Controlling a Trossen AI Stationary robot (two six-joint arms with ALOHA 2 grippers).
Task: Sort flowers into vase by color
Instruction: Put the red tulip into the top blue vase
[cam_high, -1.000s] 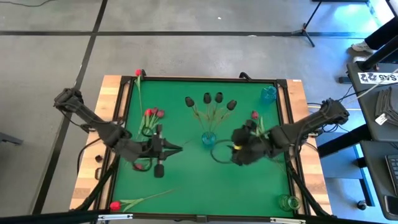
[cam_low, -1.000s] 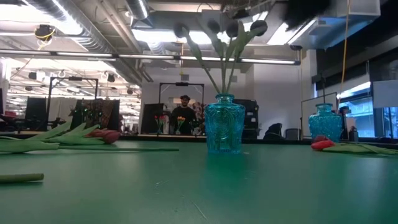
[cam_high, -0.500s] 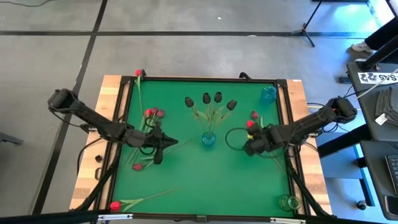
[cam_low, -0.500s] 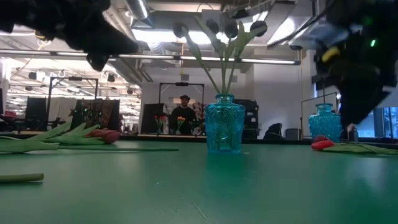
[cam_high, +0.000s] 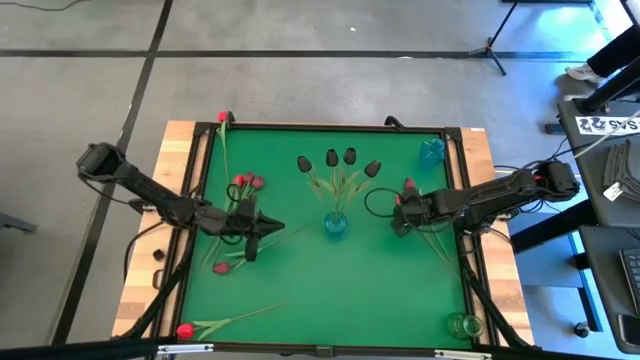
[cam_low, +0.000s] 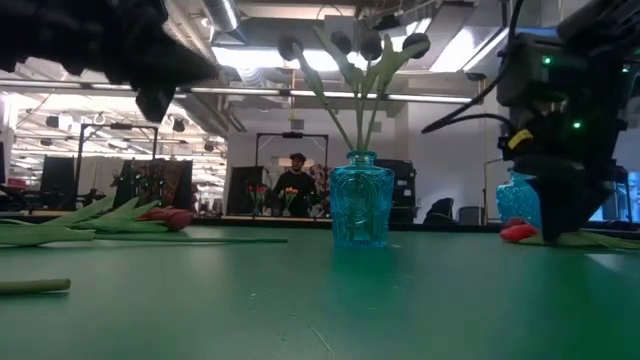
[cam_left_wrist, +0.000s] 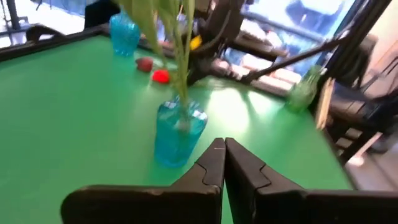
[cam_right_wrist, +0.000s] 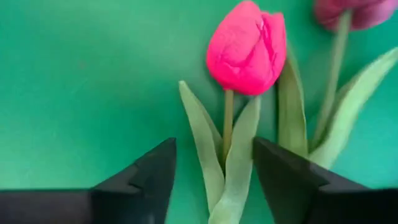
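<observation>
- Risk one: your right gripper (cam_right_wrist: 214, 180), fingers spread, straddles the red tulip (cam_right_wrist: 247, 46) stem lying flat on the bench (cam_high: 300, 290) at the right side; close now and you may pinch leaves (cam_right_wrist: 239, 168) only.
- The neighbouring tulip (cam_right_wrist: 348, 12) lies just beside; you could drag it.
- Your left gripper (cam_left_wrist: 224, 165) is pressed together, empty, near the blue vase (cam_left_wrist: 177, 134); it could knock it.
</observation>
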